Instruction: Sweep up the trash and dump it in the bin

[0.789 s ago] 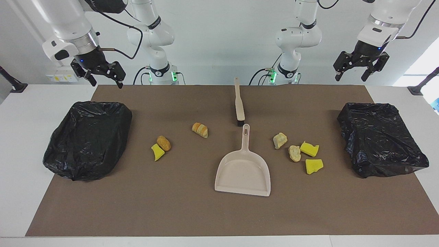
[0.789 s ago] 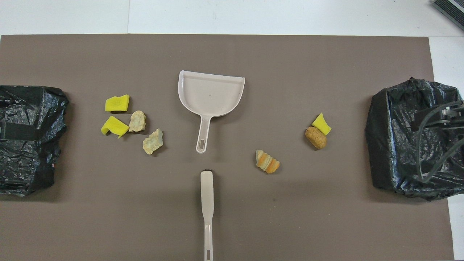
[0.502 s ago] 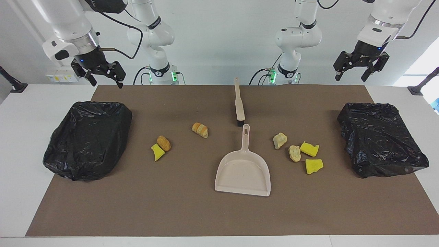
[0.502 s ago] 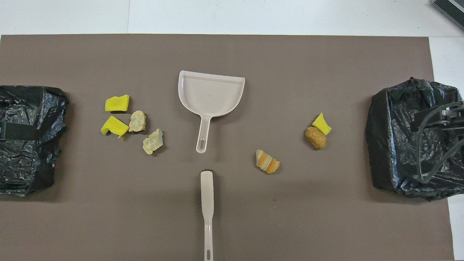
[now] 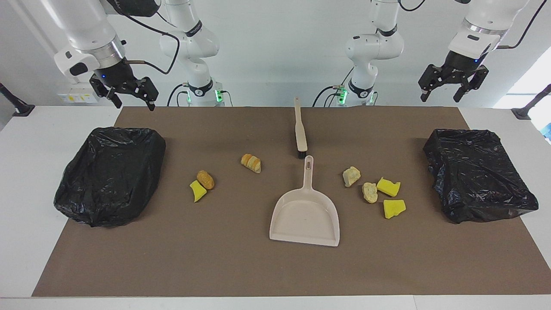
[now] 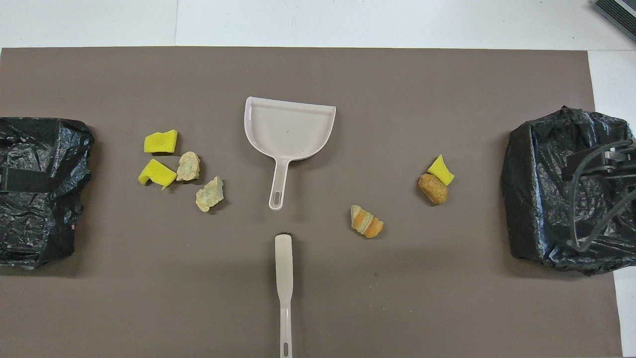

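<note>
a brown rectangular mat (image 5: 241, 267) covered most of the white table (image 5: 30, 142). two bins wrapped in crinkly black plastic bags sat on it, one at the right arm's end (image 5: 109, 174) & one at the left arm's end (image 5: 478, 174). right gripper (image 5: 131, 101) hung up high over its bin, fingers apart, holding nothing. left gripper (image 5: 441, 92) hung up high by the other bin, fingers apart too, empty. beige plastic dustpan (image 5: 305, 215) lay mid-mat, handle twd the robots; slim beige brush w/ black bristles (image 5: 300, 129) lay just nearer the robots, bristle end close to the pan handle, not touching. the trash (image 5: 370, 191), small yellow sponge wedges & tan bread-like lumps, lay loose on the mat: 4 pcs clustered btw dustpan & the left arm's bin, 3 pcs twd the right arm's bin.
</note>
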Motion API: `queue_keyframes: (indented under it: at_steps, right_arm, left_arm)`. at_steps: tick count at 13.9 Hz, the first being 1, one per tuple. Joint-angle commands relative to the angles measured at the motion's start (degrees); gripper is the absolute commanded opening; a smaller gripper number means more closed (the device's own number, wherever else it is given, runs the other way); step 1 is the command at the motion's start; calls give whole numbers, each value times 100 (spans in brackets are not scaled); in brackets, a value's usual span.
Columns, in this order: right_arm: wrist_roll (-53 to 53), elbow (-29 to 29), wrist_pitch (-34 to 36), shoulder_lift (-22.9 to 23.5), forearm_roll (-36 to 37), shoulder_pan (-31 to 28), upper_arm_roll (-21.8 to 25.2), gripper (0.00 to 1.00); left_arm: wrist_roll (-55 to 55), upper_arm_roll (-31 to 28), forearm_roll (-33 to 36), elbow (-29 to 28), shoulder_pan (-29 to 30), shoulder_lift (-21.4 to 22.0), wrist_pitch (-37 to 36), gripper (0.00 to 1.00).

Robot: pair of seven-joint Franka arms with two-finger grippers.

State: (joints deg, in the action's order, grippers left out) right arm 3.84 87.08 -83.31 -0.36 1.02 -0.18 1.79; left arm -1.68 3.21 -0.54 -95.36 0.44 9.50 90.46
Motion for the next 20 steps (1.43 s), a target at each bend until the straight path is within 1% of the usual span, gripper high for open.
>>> queue_keyframes:
  at_steps: [1,20]
  right_arm:
    - [-103,169,-1,-140,-67,-35,-11,100]
    - [-244,178,-27,-140,-84,-26,-12,100]
  left_arm:
    - [36,-13,-78,-9,17,34,-2,100]
    - [27,-13,-78,-9,17,34,-2,100]
